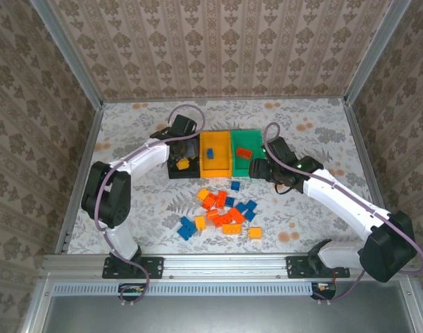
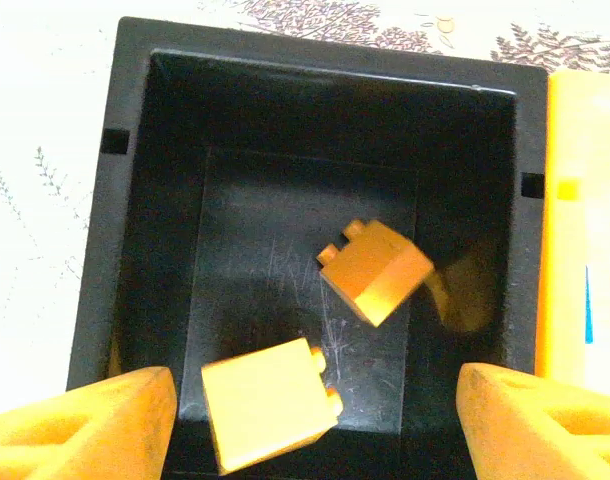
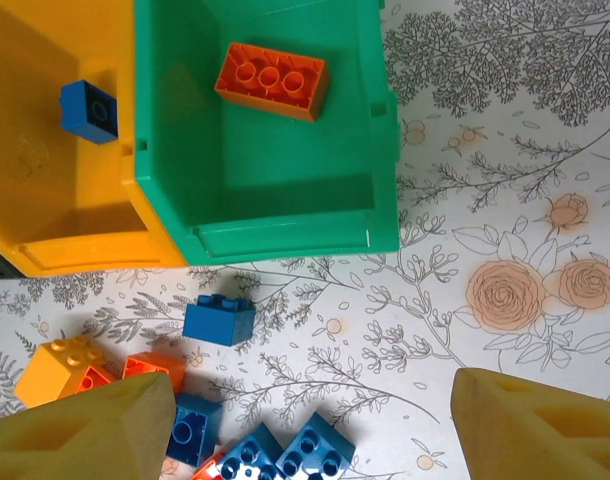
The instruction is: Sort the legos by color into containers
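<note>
Item: the legos, small studded plastic bricks in yellow-orange, red-orange and blue. Main stock: a loose pile (image 1: pixel 222 211) on the floral-print table (image 1: pixel 315 132), at 6 o'clock from the row of bins in the top view, with many bricks touching and a few lying apart. Binned: a tilted yellow-orange brick (image 2: pixel 375 272) and a second yellow-orange brick (image 2: pixel 268 402) at 6 o'clock from it, both in the open-topped black plastic bin (image 2: pixel 135 250). One blue brick (image 3: pixel 88 110) lies in the yellow-orange plastic bin (image 3: pixel 45 220), and one red-orange eight-stud brick (image 3: pixel 272 82) in the green plastic bin (image 3: pixel 285 235). Left gripper (image 2: pixel 315 385): above the black bin, fingers spread, nothing between them. Right gripper (image 3: pixel 315 385): over the table at 4 o'clock from the green bin, fingers spread and empty. Nearest free piece: a lone blue table brick (image 3: pixel 219 320), at 6 o'clock from the green bin's near wall, apart from its neighbours. Handling, as a judgement: expect each brick to be light, rigid and not fragile, with smooth walls that may slip or twist in a corner pinch. Take hold across two opposite flat side walls, low and square, never on the studs, and pick the separated pieces before the crowded ones.
</note>
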Motion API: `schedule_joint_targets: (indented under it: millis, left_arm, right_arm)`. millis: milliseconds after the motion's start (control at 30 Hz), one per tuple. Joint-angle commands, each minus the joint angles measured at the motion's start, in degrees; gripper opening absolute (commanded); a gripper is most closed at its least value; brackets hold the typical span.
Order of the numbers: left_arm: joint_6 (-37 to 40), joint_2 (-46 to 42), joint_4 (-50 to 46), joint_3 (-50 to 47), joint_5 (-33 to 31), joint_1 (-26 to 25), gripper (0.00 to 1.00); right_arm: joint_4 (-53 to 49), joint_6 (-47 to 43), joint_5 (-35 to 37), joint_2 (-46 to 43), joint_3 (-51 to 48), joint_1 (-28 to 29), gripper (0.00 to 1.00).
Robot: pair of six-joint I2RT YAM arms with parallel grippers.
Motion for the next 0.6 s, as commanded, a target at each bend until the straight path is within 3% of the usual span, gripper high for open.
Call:
schedule_joint_targets:
  millis: [0,167,400,567]
  left_arm:
    - [-0.1,-5.3,-0.5,0.5,0.8,-0.8,0.85]
    - [-0.6,-13.5,1.2,-2.8,3.4,-4.5,1.0]
    - [-3.3,-25.7,4.4,-15.1,4.1,-13.1,1.0]
    - [-6.5,-31.6,4.6,-23.1,2.5,-16.4,1.0]
  right_arm:
    - [-2.6,0.8,-2.2,-1.6,-1.6,-0.2,0.76]
    - [-3.0,0.9,-5.1,-1.8,-4.2,0.5,0.75]
    - [-1.6,1.8,-7.9,-1.1,-11.4,3.8,0.71]
    - [0.6,1.0,-8.1,2.0,-13.0,6.4,0.68]
